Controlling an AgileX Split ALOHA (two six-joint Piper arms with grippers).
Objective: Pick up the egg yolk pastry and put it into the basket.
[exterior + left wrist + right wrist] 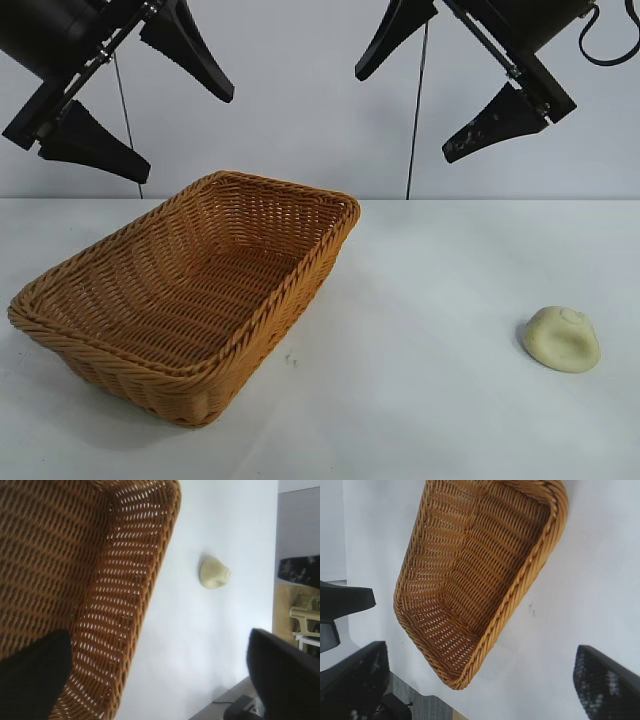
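The egg yolk pastry [561,339], a small pale cream dome with a dimple on top, lies on the white table at the front right; the left wrist view also catches the pastry [214,572]. The orange-tan wicker basket [200,290] stands empty at the left, its weave filling part of the left wrist view [90,580] and part of the right wrist view [485,575]. High above the basket hangs my left gripper [185,135], open and holding nothing. My right gripper [402,112] hangs open and empty high over the table's middle right, well above the pastry.
The white table [420,300] stretches between basket and pastry, backed by a pale wall. Two thin cables [415,110] hang down behind the arms. Past the table edge the left wrist view shows some furniture [302,615].
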